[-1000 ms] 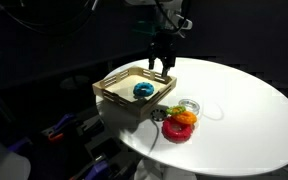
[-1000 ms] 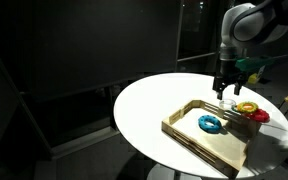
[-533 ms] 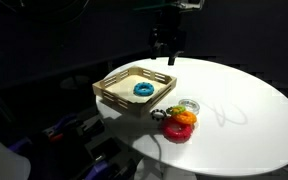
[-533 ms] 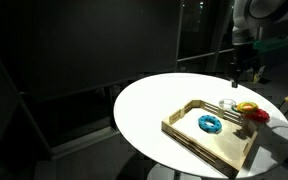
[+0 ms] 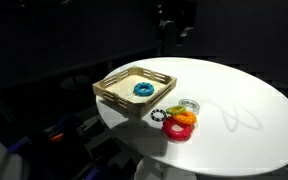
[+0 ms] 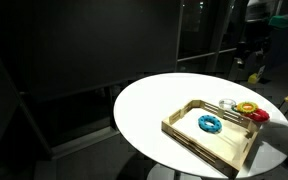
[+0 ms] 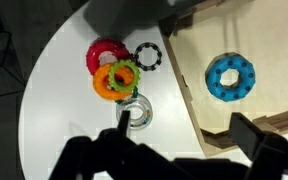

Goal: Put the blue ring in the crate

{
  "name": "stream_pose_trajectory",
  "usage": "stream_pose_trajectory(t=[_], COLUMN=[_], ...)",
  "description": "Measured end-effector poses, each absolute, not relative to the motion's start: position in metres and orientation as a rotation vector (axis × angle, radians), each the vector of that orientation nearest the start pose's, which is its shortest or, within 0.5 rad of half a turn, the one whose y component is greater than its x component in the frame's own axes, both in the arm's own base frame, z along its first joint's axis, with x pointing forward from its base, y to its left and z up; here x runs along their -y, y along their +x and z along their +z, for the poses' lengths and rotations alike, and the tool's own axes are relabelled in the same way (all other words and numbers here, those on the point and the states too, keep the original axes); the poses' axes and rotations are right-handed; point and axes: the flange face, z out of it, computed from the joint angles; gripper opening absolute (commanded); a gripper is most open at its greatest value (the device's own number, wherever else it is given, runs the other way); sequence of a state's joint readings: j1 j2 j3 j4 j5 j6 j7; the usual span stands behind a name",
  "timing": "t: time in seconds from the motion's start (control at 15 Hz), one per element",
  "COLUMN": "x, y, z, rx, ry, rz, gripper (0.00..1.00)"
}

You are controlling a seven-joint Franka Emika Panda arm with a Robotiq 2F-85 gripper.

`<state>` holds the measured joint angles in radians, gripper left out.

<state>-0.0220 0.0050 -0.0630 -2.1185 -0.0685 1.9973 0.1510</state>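
The blue ring (image 5: 142,90) lies flat on the pale bottom of the tan wooden crate (image 5: 112,88), which sits on the round white table. Both show in both exterior views, ring (image 6: 210,123) and crate (image 6: 187,133), and in the wrist view, ring (image 7: 230,77) and crate (image 7: 189,80). My gripper (image 5: 171,30) hangs high above the table behind the crate, well clear of it (image 6: 252,60). In the wrist view its dark fingers (image 7: 180,135) are spread apart with nothing between them.
Beside the crate lie a red ring (image 5: 177,131) with an orange ring (image 5: 185,119) and green piece on it, a clear ring (image 5: 188,106) and a small black ring (image 5: 160,114). The white table (image 5: 239,100) extends beyond; its edge curves near the crate.
The gripper has risen from just above the crate's far edge to high above the table. The blue ring stays in the crate.
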Motion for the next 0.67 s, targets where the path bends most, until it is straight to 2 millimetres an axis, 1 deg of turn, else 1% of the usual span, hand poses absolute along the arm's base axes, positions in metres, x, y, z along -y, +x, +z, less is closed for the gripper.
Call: stream_pose_trajectory(t=[0.2,0.33,0.47,0.67], x=[0.052,0.053,0.053,0.053], y=[0.521,0.518,0.517,0.516], z=[0.423,0.434,0.440,0.439], rx=[-0.337,-0.334,-0.333,-0.328], ry=[-3.166,-3.154,-3.143,-3.132], rz=[0.141,0.112,0.095,0.105], gripper=[1.00,1.00,1.00,1.00])
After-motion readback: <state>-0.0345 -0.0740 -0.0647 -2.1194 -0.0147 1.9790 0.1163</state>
